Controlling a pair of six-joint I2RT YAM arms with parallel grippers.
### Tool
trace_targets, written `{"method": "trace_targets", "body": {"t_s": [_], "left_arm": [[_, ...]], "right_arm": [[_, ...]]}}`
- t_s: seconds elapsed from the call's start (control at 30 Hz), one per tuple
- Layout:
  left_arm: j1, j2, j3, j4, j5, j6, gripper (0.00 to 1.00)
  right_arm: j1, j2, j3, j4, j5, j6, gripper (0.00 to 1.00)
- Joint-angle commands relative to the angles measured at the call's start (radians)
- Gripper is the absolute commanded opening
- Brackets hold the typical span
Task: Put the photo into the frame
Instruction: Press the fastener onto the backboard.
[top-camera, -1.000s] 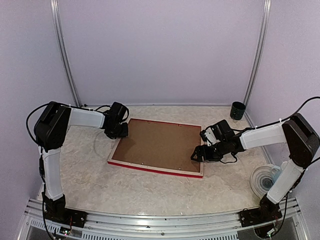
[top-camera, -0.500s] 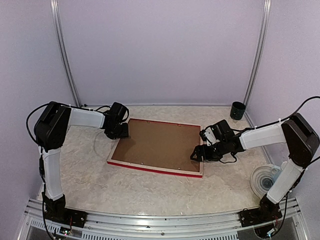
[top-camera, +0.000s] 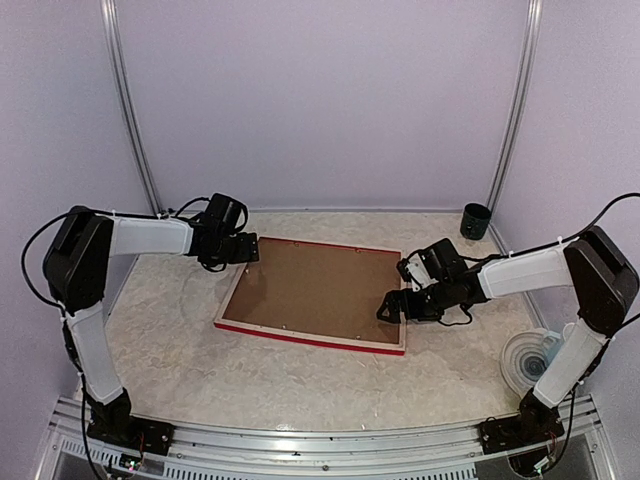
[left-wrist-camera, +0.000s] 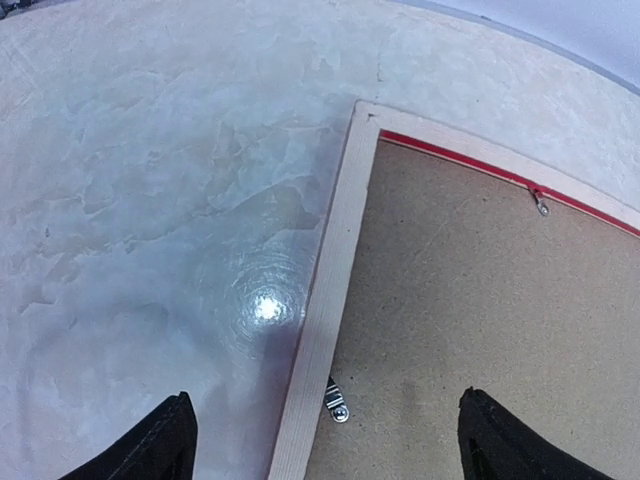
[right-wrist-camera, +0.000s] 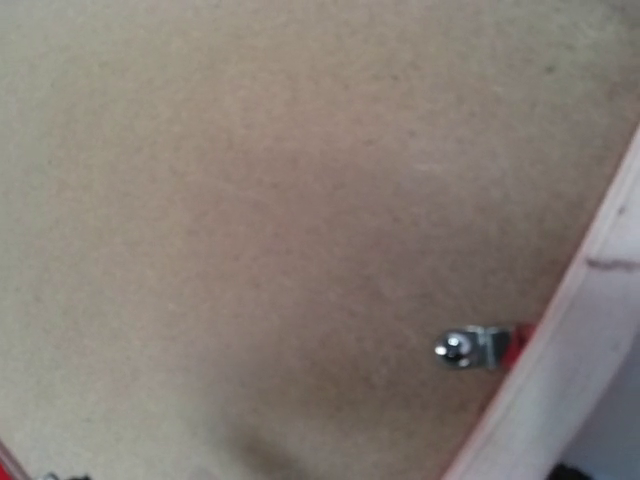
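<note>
On the left, our left gripper (top-camera: 243, 250) hangs at the far left corner of the frame (top-camera: 310, 338). Its fingers (left-wrist-camera: 165, 445) are spread wide, one over the bare table (left-wrist-camera: 150, 200) and one over the brown backing panel (top-camera: 315, 285), with the pale rail between them and nothing gripped. If we drop or close from here, a finger could catch the small metal clip (left-wrist-camera: 337, 405) by the rail, or nudge the corner and skew the whole frame.

In the middle, the frame lies face down and flat on the table, with the backing panel seated inside it. We cannot see the photo anywhere. We judge it may lie under the panel, so any lift of the frame with loose clips could let the panel and print slide out.

On the right, our right gripper (top-camera: 395, 305) sits low over the panel just inside the right rail, close to another clip (right-wrist-camera: 470, 347). Its fingers stand wide open. Pressing down here could bend the panel or shove the frame leftwards.
</note>
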Motion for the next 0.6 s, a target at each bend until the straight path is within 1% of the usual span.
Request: {"method": "trace_targets", "body": {"t_s": [0.0, 0.03, 0.13, 0.33, 0.43, 0.47, 0.5, 0.57], "left_arm": [[-0.026, -0.113, -0.067, 0.081, -0.025, 0.010, 0.96], [-0.034, -0.139, -0.082, 0.091, -0.029, 0.013, 0.99], [-0.068, -0.199, -0.124, 0.122, -0.043, 0.045, 0.99], [-0.158, -0.317, -0.259, 0.279, -0.106, 0.156, 0.99], [-0.175, -0.352, -0.314, 0.332, -0.043, 0.210, 0.99], [-0.188, -0.362, -0.351, 0.363, -0.039, 0.237, 0.99], [-0.206, -0.379, -0.383, 0.400, -0.055, 0.270, 0.99], [-0.252, -0.406, -0.453, 0.488, -0.100, 0.350, 0.99]], "right_arm": [[0.001, 0.005, 0.000, -0.085, 0.039, 0.009, 0.99], [-0.001, 0.005, -0.001, -0.083, 0.033, 0.013, 0.99], [-0.019, 0.007, -0.014, -0.064, 0.004, 0.032, 0.99], [-0.051, 0.002, -0.040, -0.029, -0.034, 0.054, 0.99], [-0.053, 0.004, -0.044, -0.024, -0.037, 0.058, 0.94], [-0.053, 0.004, -0.048, -0.021, -0.040, 0.060, 0.90], [-0.053, 0.006, -0.049, -0.017, -0.040, 0.061, 0.89], [-0.053, 0.012, -0.055, -0.007, -0.049, 0.064, 0.83]]}}
